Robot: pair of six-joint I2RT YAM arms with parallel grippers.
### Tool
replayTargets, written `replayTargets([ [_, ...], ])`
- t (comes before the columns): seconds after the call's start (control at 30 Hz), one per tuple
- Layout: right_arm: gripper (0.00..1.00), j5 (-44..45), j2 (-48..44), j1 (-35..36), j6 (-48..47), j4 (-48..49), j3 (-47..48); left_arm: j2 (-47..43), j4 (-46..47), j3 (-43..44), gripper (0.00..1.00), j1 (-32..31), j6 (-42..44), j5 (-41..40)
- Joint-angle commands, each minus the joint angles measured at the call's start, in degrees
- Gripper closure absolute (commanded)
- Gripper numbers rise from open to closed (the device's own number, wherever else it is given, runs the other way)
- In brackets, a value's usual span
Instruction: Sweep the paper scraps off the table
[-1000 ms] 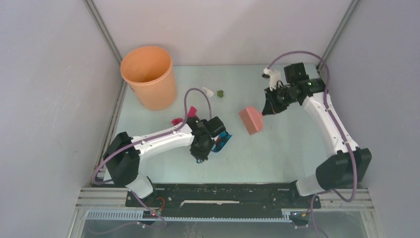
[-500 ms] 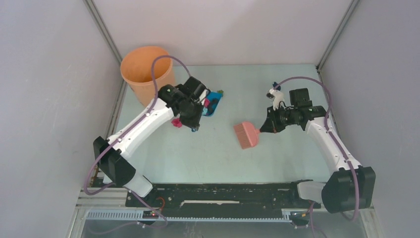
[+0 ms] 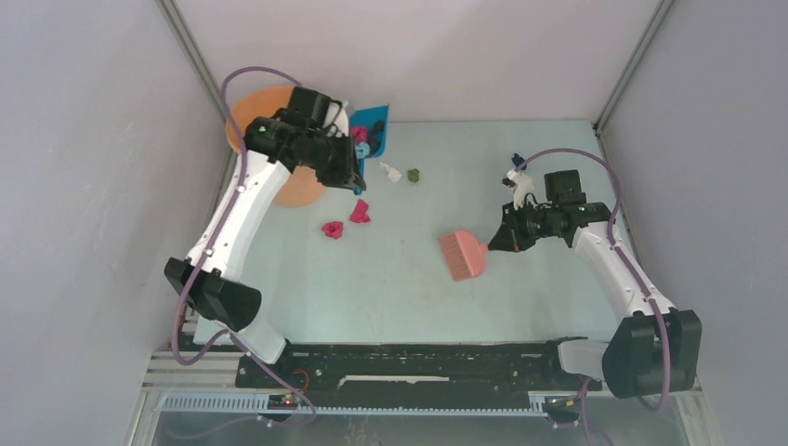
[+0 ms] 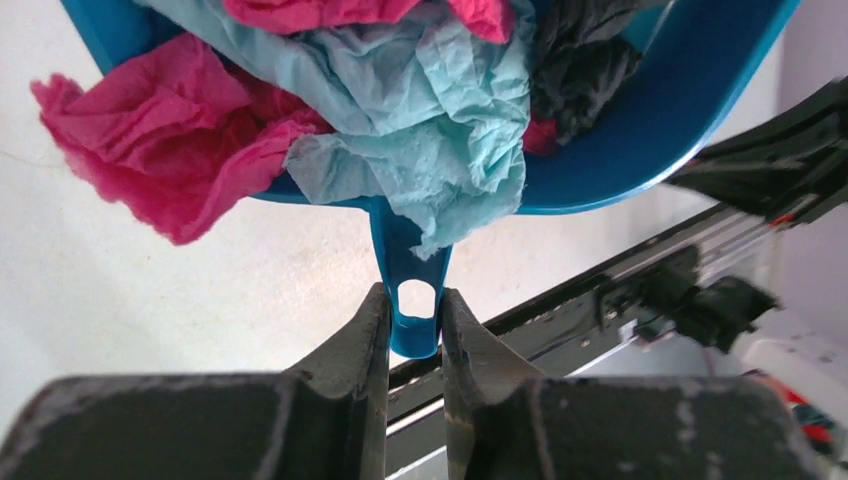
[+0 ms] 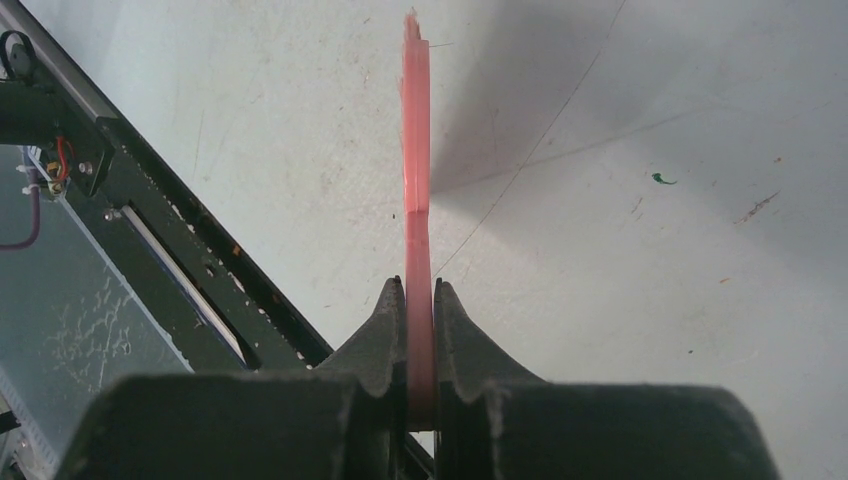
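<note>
Left tool (image 4: 412, 310) pinched the handle tab of the blue plastic dustpan (image 4: 640, 120), which was raised off the bench. Crumpled paper scraps (image 4: 430, 120) were heaped inside, judged light, soft and prone to spill. Five loose scraps (image 3: 360, 212) lay on the pale mint-green bench (image 3: 520, 307) and were better swept than gripped. Right tool (image 5: 420, 300) clamped the flat pink brush (image 5: 416, 150).

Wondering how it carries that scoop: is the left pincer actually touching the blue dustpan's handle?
Touching. The left wrist view shows the left pincer with its two fingers pressed against both sides of the handle of the blue dustpan, with no gap.

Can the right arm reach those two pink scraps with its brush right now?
Probably yes: bare table lies between the brush and the magenta scraps; the left arm is off by the orange bin.
</note>
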Motion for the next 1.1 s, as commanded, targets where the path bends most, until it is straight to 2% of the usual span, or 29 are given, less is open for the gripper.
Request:
replayTargets([
  [0.0,1.0,-1.92,-1.74,-0.96,-1.18,1.75,0.27,0.2,5.66,3.59,1.0,7.64,-3.95,11.92],
  [0.07,1.0,-2.0,-1.61,-1.07,-1.35,1.85,0.1,0.42,10.57,3.86,1.0,10.99,-8.06,18.75],
  [0.17,1.0,-1.91,-1.39,-1.08,-1.43,1.68,0.04,0.42,22.8,3.0,1.0,14.2,-18.21,28.19],
  [0.3,1.0,-2.17,-1.26,-1.17,-1.64,1.32,0.04,-1.15,36.44,0.35,1.0,18.19,-30.57,29.41],
  [0.4,1.0,-2.09,-1.24,-1.38,-1.79,1.19,0.03,-5.03,56.71,-11.57,1.0,23.41,-45.66,30.3],
  [0.5,1.0,-2.74,-1.58,-2.84,-0.88,1.13,0.09,-8.35,86.95,-28.72,1.0,28.74,-73.02,31.63],
  [0.57,1.0,-4.77,-1.78,-4.75,-0.41,1.16,-0.31,-8.08,104.62,-38.68,1.0,30.78,-87.64,29.9],
  [0.63,1.0,-5.92,-1.91,-5.86,-0.34,1.09,-0.61,-5.69,117.24,-43.03,1.0,31.37,-98.13,28.06],
  [0.7,1.0,-6.19,-2.17,-6.94,-0.2,1.17,-0.62,-3.06,128.39,-43.62,1.0,30.82,-105.15,27.12],
  [0.8,1.0,-6.31,-2.4,-7.11,-0.26,1.21,-0.66,-1.34,135.12,-41.87,1.0,30.27,-109.02,27.9],
  [1.07,1.0,-5.76,-0.75,-7.4,-0.83,1.13,-0.63,-2.61,135.09,-42.89,1.0,30.25,-106.48,30.56],
])
